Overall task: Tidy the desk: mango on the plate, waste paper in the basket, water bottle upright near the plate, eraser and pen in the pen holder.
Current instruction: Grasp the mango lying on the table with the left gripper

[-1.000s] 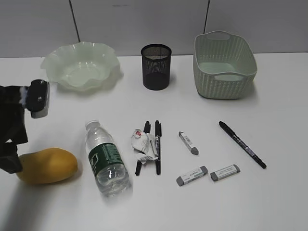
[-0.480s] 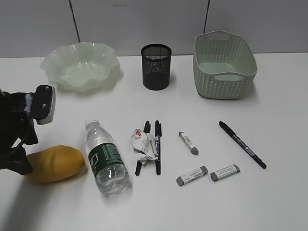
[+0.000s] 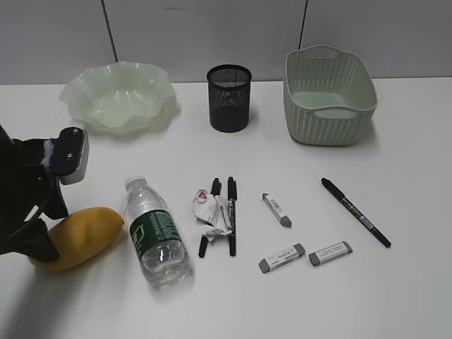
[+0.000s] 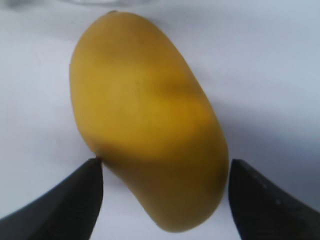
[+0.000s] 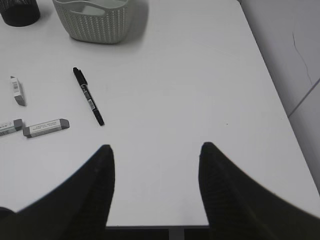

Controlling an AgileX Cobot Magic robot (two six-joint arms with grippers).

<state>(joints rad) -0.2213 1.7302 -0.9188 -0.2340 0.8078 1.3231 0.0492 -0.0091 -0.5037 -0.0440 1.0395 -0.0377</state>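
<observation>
left gripper [image 4: 162, 192] fingers spread; right gripper [image 5: 155, 187] seemingly open too.

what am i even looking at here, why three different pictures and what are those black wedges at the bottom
It is a two-armed robot at a white desk. One picture looks at the desk from the front; the other two come from cameras on each wrist, so the black wedges are each gripper's fingers.

The left gripper is open, its fingers on either side of a yellow mango, one touching it, not yet squeezing. The right gripper is open above bare desk.

Also on the desk: a wavy plate, mesh pen holder, basket, lying water bottle, crumpled waste paper, pens and erasers.
</observation>
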